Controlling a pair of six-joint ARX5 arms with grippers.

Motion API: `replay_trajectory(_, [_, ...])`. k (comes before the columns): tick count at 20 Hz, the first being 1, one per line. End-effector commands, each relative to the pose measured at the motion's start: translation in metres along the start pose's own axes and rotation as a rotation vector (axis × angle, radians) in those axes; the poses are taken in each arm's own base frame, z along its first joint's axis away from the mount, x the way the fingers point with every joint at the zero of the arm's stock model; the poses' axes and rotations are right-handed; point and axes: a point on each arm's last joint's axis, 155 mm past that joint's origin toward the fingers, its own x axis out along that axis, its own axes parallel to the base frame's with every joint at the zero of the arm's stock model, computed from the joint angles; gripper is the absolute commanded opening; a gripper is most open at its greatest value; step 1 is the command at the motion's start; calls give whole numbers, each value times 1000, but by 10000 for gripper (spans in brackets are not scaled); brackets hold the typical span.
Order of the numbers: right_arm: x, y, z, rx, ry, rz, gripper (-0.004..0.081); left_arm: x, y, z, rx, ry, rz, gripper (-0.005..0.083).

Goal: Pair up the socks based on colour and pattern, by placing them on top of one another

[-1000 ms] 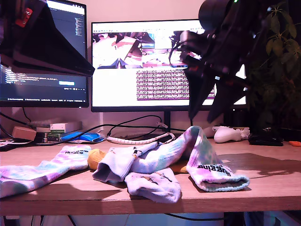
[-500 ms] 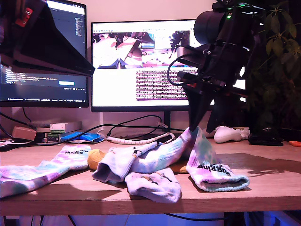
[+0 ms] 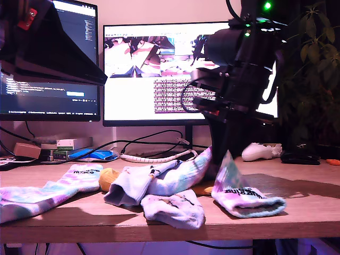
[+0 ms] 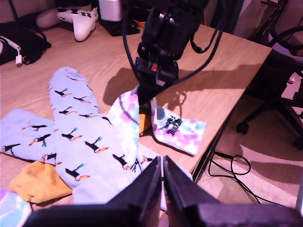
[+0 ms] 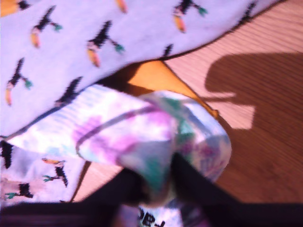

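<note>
- The wooden desk (image 3: 308,204) carries the whole heap, with two monitors (image 3: 159,74) behind it.
- We count two toucan socks (image 4: 90,132) — pale blue, overlapping at mid-desk.
- Two tie-dye socks: one (image 3: 32,196) lies flat at the exterior view's left, the other tie-dye sock (image 3: 239,194) is pinched at its fold by my second gripper (image 5: 158,182).
- One mustard-yellow sock (image 4: 35,182) peeks out beneath the toucan pair.
- My first gripper (image 4: 162,182) hangs above the desk edge, fingers pressed together — holding nothing.
</note>
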Motion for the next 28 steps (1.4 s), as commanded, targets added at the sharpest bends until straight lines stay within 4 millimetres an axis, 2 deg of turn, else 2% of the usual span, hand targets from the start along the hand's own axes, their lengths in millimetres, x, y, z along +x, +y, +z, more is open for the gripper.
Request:
replay_trajectory(1, [-2,3,4,-12,-10,-3,-11,1,0,0,8,-7,-2,-15])
replay_trajectory(5, [-18,-7,4,-10,22,-65,-11,1,0,9,21,-44,-3,-10])
replay_trajectory(10, [-65,-1,17,-17,16,-79,-11,0,-1,22,39,-93,-4,-3])
replay_trajectory(14, [-98,10,38,-42,-36,-77,-11,-1,-2,32,55,-134,-4,164])
replay_trajectory(17, [-117,18,55,-59,-86,-77,-11,-1,1,33,56,-139,13,184])
replay_trajectory(23, [-162,24,72,-69,-150,-80,-11,-2,3,42,67,-175,22,185])
replay_trajectory(26, [-180,33,79,-76,-188,-48,-11,1,5,47,80,-193,41,270])
replay_trajectory(28, [-187,44,82,-83,-205,4,-11,9,6,37,175,-157,58,361])
